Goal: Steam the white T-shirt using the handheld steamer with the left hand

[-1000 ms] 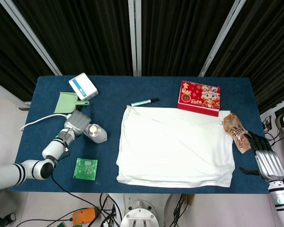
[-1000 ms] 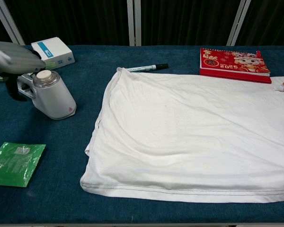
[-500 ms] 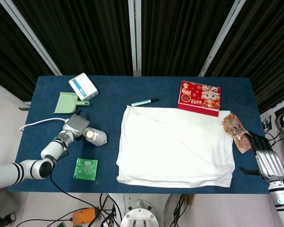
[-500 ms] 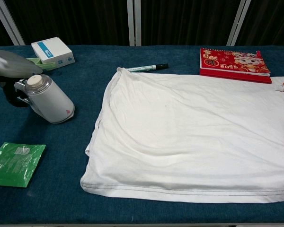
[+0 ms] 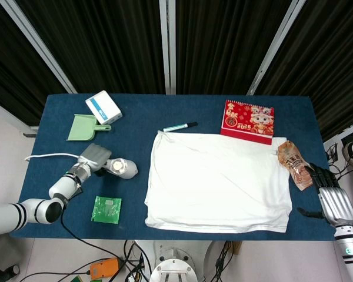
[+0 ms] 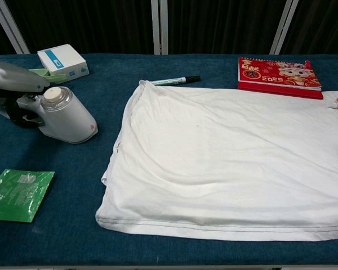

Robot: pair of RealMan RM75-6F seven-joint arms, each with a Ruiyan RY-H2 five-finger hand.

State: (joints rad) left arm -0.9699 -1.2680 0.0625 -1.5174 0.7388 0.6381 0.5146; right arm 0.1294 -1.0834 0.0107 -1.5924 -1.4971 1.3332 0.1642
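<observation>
The left robot hand (image 6: 14,95) held the handheld steamer (image 6: 65,116) by its rear grip, low over the blue surface (image 6: 158,67) left of the flat white T-shirt (image 6: 231,163), a rigid, likely top-heavy tool over soft, easily bunched cloth, while the right robot hand (image 5: 334,202) hung empty.

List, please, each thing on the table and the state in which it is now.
handheld steamer: gripped by left hand, off the shirt.
white T-shirt: spread flat, some wrinkles.
marker: capped, lying flat.
calendar: lying flat.
green packet: sealed, flat.
white box: closed.
snack pouch: lying by right hand, which holds nothing.
</observation>
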